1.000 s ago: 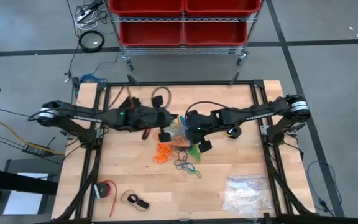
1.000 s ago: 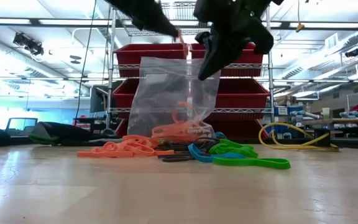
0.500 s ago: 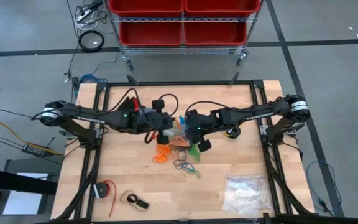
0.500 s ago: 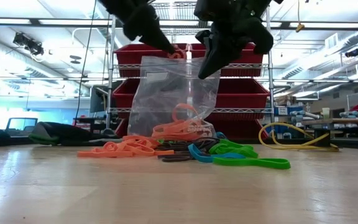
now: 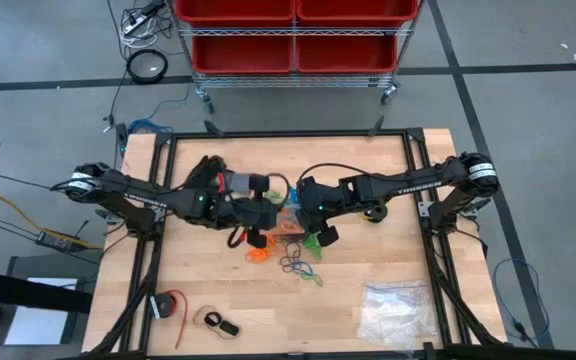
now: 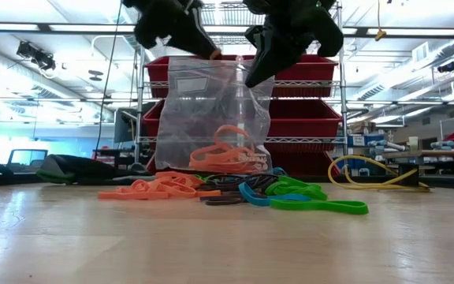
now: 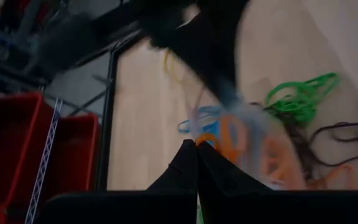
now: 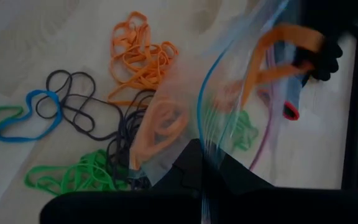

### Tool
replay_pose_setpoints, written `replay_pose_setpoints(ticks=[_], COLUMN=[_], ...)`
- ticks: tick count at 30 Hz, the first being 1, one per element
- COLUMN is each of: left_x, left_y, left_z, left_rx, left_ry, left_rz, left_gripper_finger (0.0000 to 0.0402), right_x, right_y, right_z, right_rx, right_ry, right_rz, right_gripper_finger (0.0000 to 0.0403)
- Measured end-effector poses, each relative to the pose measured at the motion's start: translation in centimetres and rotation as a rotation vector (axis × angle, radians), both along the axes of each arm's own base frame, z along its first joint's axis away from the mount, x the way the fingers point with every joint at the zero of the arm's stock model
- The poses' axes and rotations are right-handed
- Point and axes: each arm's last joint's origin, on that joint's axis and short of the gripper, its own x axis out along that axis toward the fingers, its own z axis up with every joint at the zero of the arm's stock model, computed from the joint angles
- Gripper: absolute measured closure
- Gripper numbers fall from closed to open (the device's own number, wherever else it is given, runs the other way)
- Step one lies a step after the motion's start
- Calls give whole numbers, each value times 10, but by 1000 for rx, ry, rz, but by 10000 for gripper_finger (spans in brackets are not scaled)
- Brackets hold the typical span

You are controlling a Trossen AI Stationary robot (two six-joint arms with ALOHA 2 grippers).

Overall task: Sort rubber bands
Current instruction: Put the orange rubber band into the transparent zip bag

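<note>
The right gripper holds one clear plastic bag (image 6: pixel 211 110) up over the middle of the table (image 5: pixel 208 290). The right gripper (image 6: pixel 260 72) has its fingers pressed together on the bag's top edge — its wrist view shows the film pinched between them. The left gripper (image 6: pixel 205 54) is closed on an orange rubber band over the bag's mouth. Several orange rubber bands (image 6: pixel 223 158) sit in the bottom of the hanging bag, directly below the two claws. The rest of the rubber bands (image 6: pixel 290 197) — orange, green, blue and black — lie in a loose heap on the wood under and just in front of the bag, apart from both grippers.
</note>
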Motion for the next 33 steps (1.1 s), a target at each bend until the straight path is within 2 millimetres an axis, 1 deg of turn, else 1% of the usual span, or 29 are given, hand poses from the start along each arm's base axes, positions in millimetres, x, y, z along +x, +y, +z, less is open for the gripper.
replay_pose_setpoints(ticks=[4, 10, 17, 20, 22, 24, 27, 30, 33], left_x=[2, 8, 9, 9, 9, 9, 9, 8, 2], left_y=[-1, -1, -6, -6, -7, -7, -8, -6, -6], left_z=[-4, -17, -17, -16, -16, -16, -16, -16, -9], left_rx=[10, 25, 79, 82, 84, 83, 81, 114, 145], left_ry=[16, 69, 73, 69, 71, 67, 65, 70, 55], left_rz=[-2, -5, -26, -29, -32, -34, -31, 14, 59], left_gripper_finger=[400, 400, 399, 387, 369, 340, 284, 228, 183], right_x=[1, 2, 1, 1, 2, 2, 1, 1, 0], right_y=[0, 1, 0, 0, -1, -1, -1, -2, -2], right_z=[1, 2, 1, 1, 2, 2, 2, 2, 1], right_rx=[1, 4, 3, 0, -16, -28, -36, -49, -50], right_ry=[-12, -25, -14, -16, -25, -25, -25, -25, -14], right_rz=[0, 5, 1, -3, -17, -27, -34, -45, -45], right_gripper_finger=[403, 403, 403, 403, 403, 403, 403, 403, 403])
